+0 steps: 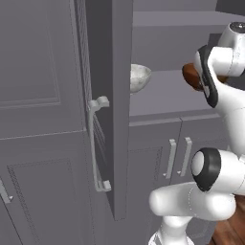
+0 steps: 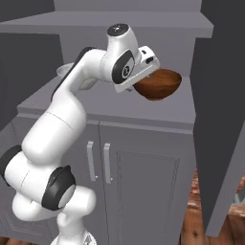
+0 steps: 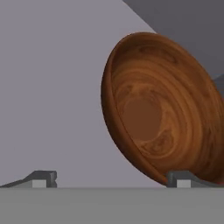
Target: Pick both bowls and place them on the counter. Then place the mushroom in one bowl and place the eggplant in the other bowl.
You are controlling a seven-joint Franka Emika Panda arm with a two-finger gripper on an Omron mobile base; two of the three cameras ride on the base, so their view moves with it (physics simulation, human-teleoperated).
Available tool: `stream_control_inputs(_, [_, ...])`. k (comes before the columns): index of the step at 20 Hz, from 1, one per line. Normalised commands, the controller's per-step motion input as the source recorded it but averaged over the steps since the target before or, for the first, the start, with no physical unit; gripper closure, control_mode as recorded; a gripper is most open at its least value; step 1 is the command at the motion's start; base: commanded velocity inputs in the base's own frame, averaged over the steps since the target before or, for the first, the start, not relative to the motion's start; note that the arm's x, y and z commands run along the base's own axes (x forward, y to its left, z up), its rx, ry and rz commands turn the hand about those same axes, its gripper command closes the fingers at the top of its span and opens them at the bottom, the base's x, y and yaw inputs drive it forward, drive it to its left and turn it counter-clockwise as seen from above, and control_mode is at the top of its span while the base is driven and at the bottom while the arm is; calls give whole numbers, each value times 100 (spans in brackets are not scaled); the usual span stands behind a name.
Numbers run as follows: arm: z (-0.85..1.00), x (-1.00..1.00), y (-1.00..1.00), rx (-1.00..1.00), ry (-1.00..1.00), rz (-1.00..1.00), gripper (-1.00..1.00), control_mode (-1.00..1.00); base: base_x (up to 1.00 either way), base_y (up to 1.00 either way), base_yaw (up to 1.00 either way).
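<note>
In the left base view, an open cupboard door [image 1: 107, 110] stands edge-on at the middle, with a pale handle [image 1: 97, 143] on its left face. Just right of the door's edge, the speckled bowl [image 1: 139, 78] sits on the grey shelf [image 1: 165, 98] of the cupboard, half hidden by the door. Further right on the same shelf, the wood bowl [image 1: 191, 76] shows as a brown patch behind the arm [image 1: 215, 72]. Below the shelf are two cabinet doors with paired handles [image 1: 178, 157].

In the right base view, the arm [image 2: 72, 110] rises from the lower left and bends over the shelf [image 2: 110, 103]. A sliver of the speckled bowl [image 2: 62, 71] peeks out behind the arm's elbow. The hand ends just left of the wood bowl [image 2: 160, 84], which rests on the shelf near its right end, beside the dark open door [image 2: 220, 119]. Whether the hand touches the bowl cannot be told from here.

In the hand view, the claw [image 3: 113, 179] is spread wide, its two tips far apart at the bottom. The left fingertip [image 3: 41, 178] stands over bare grey shelf; the right fingertip [image 3: 183, 178] sits against the lower rim of the wood bowl [image 3: 162, 109], whose grained hollow faces the camera. The bowl lies mostly to the right of the gap between the tips, not clamped.
</note>
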Motion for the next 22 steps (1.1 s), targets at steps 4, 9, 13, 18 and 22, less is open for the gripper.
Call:
stream_control_inputs(4, [-10,29,-9,-17,-5,9,-100,-100,0,0,0])
stream_control_inputs(9, [-20,38,-16,-14,8,0,-100,-100,0,0,0])
stream_control_inputs(13, [-3,14,-2,-10,8,0,-100,-100,0,0,0])
stream_control_inputs(18, [-9,13,0,-8,9,0,-100,-100,0,0,0])
stream_control_inputs(22, [-11,20,0,-8,8,0,-100,-100,0,0,0])
